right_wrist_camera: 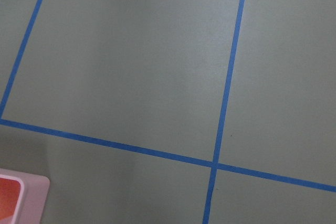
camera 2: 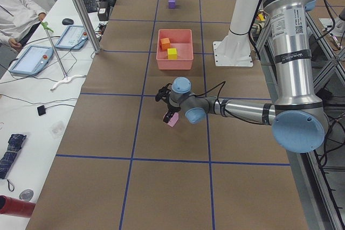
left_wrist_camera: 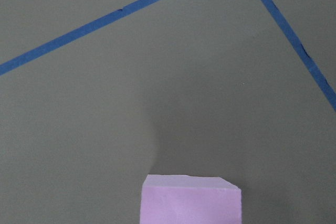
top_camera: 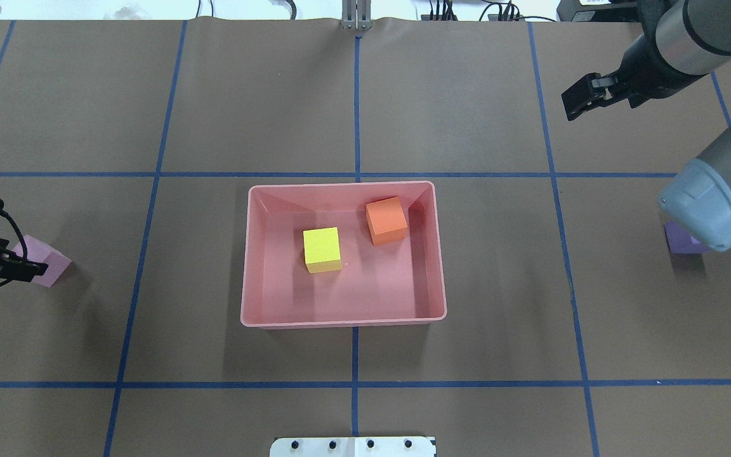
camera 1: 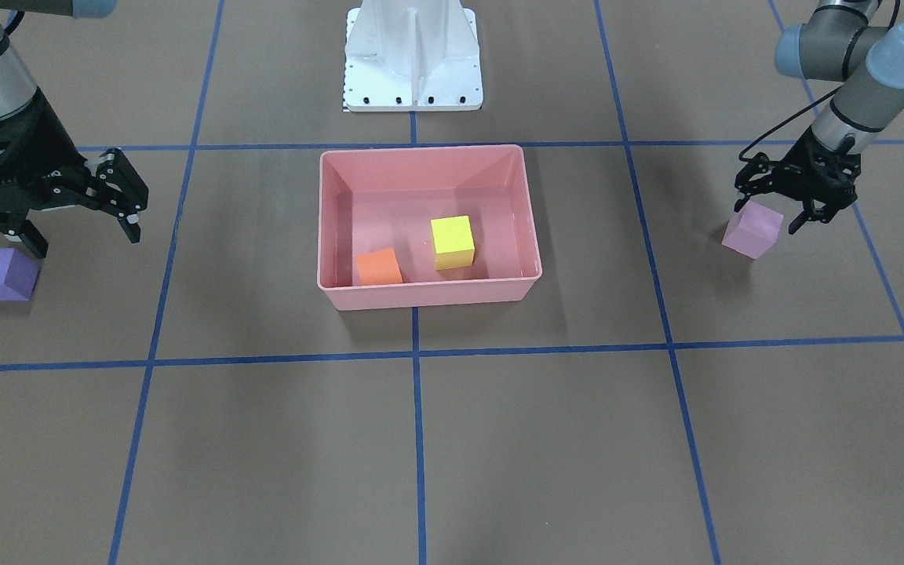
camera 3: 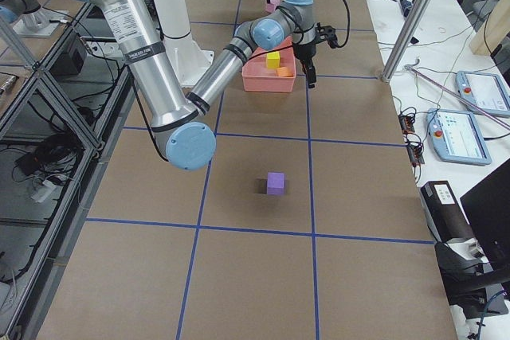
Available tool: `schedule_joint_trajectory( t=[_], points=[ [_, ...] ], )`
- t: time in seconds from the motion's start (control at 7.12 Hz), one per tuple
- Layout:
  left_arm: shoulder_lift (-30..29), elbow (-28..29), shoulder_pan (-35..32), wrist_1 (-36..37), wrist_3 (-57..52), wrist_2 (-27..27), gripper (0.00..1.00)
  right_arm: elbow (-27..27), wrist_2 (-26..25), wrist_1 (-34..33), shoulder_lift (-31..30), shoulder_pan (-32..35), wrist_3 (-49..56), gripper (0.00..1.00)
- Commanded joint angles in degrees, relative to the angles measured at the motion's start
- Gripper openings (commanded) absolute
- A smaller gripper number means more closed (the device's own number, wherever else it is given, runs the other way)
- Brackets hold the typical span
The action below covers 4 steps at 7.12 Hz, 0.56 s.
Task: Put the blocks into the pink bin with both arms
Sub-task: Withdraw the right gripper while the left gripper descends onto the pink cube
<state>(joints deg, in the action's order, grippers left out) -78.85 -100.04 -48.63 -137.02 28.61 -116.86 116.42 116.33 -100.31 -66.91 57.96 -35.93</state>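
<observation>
Done: two of the four cubes lie inside the shallow rectangular pink plastic bin [camera 1: 428, 297], which stands at the middle of the brown, blue-taped surface [top_camera: 467, 95].
In the bin: the yellow foam cube [top_camera: 322, 249] sits flat on the floor near the middle. The orange foam cube [top_camera: 386, 220] sits at its 1 o'clock in the overhead view, close to the far wall. The two cubes are apart.
Left to do: two cubes are outside the bin, one on each side.
Pink-lilac cube: the light pink-lilac foam cube [camera 1: 752, 231] is at the bin's 9 o'clock in the overhead view, well apart from it.
Left fingers: the left fingers [camera 1: 801, 218] are open just above and beside this cube. They are not yet pressing on it or straddling it. The left wrist view shows just the cube's top at the 6 o'clock edge.
Purple cube: the dark purple foam cube [camera 1: 1, 275] rests on the surface at the bin's 3 o'clock in the overhead view, well apart from it. In that view it is partly hidden behind the right arm's elbow.
Right fingers: the right fingers [camera 1: 124, 196] are spread wide and hold nothing. They hang in the air at about 11 o'clock from the purple cube in the overhead view, well apart from it.
Progress: about halfway, by my judgement. The left side's pick looks to be the step in hand. The right side's approach to the purple cube is not yet made.
</observation>
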Motion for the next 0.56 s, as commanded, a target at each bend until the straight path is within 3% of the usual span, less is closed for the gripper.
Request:
schedule_joint_trajectory(
  t=[0.0, 0.42],
  points=[
    [-0.25, 1.43, 1.17, 0.0, 0.04, 1.11, 1.0, 0.04, 0.57, 4.05, -3.74, 0.31, 0.42, 1.0],
    [-0.25, 1.69, 3.54, 0.0, 0.48, 1.2, 1.0, 0.04, 2.06, 5.83, -7.96, 2.94, 6.3, 1.0]
  ],
)
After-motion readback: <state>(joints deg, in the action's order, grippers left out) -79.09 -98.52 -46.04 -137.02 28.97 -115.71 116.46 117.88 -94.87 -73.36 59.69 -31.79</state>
